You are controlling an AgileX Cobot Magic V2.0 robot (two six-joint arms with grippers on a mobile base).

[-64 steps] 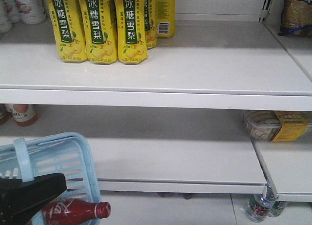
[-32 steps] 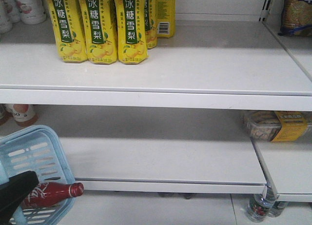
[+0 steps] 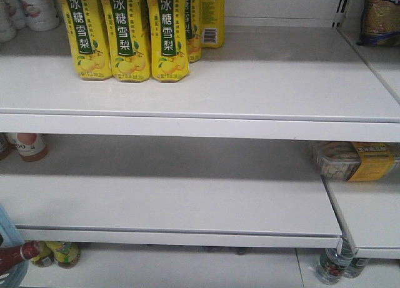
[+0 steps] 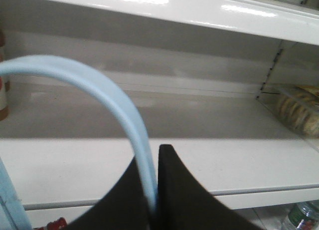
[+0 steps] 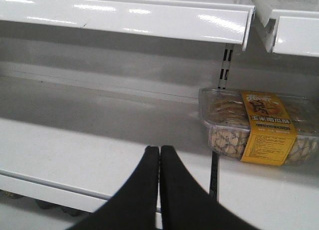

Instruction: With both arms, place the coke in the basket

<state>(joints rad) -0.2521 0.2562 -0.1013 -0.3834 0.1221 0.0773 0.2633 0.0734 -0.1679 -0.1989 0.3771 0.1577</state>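
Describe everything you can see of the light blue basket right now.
Only parts of the basket show. In the front view, a sliver of its light blue plastic rim sits at the lower left edge, with a red bottle lying in it, neck poking over the rim. In the left wrist view, its smooth handle arches up and is pinched in the left gripper. Its slotted sides are out of frame.

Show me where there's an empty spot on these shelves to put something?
The middle shelf is bare from the small bottle at its left end across to the cookie box. The top shelf is free right of the yellow pear drinks. Its left end is crowded.
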